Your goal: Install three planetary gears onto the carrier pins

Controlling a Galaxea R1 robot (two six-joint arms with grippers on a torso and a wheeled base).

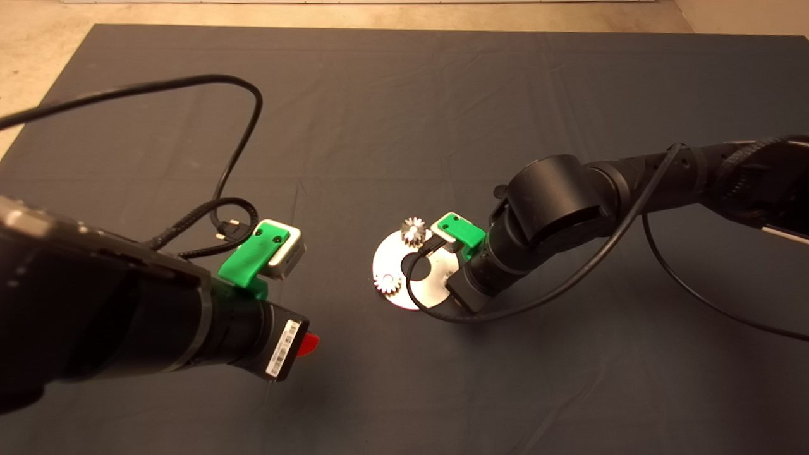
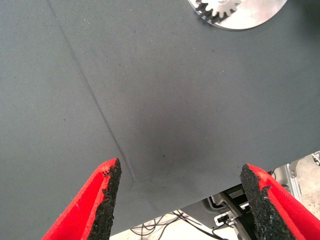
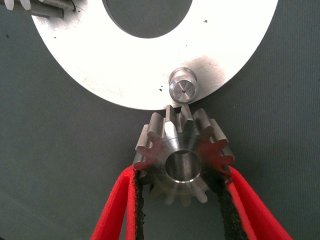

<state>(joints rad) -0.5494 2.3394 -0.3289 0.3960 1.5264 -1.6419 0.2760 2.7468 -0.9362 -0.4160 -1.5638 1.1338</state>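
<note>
Right gripper [image 3: 182, 172] clamps a toothed steel gear [image 3: 181, 156] just beside a bare pin [image 3: 183, 90] at the rim of the shiny round plate [image 3: 100, 65]. Two gears [image 1: 413, 231] [image 1: 387, 283] already sit on the plate mid-mat. Left gripper [image 2: 182, 192] hangs nearby, fingers apart.

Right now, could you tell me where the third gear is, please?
In the right wrist view, the third gear sits clamped in the right claw, beside the bare pin at the plate's edge.
</note>
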